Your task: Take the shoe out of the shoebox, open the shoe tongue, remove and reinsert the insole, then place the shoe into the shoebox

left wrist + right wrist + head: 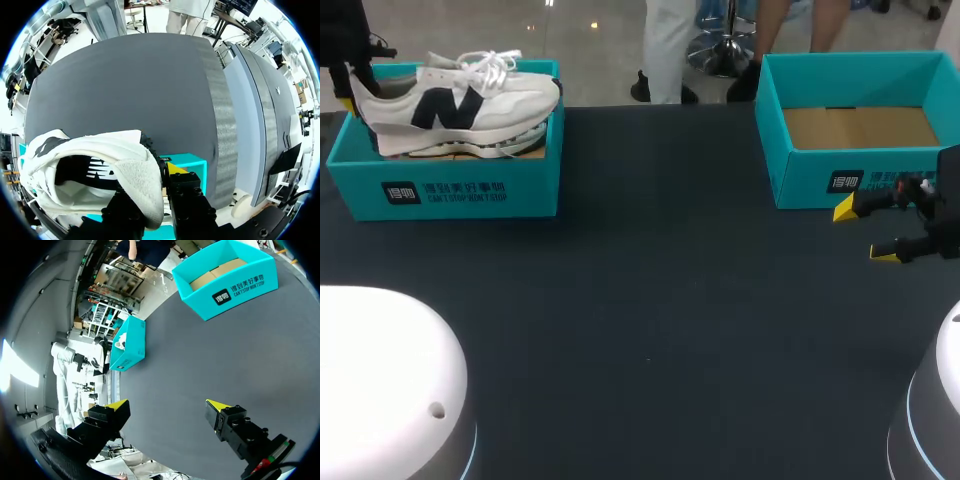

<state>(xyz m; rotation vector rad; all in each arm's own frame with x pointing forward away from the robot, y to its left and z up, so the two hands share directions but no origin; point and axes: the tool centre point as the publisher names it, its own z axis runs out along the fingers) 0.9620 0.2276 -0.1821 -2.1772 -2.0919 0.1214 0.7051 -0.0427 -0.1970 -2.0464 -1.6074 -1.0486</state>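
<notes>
At the far left, the left arm [348,45] comes down at the heel end of the shoe [470,105], a white sneaker with a dark side mark and white laces. The shoe is held above the teal shoebox [460,190] at the back left of the dark surface [660,280], with its upper well above the rim and its toe pointing toward the middle. In the left wrist view the left jaws are clamped on the heel of the shoe [100,160]. One finger reaches inside the opening, and the other, its yellow fingertip [176,168] showing, presses on the outside of the padded heel collar. A corner of the shoebox [190,162] shows just beyond that fingertip. At the back right of the surface stands a second teal box [800,180], open at the top, with a bare brown cardboard floor. Just in front of it, at the right edge, the right arm [932,225] hangs over the surface. The right jaws are wide apart and hold nothing, and their yellow fingertips [845,210] point toward the middle. In the right wrist view these fingertips [116,406] stand well apart with only the dark surface [210,355] between them. The second teal box [230,285] lies ahead, and the shoebox [129,347] lies farther off to one side.
</notes>
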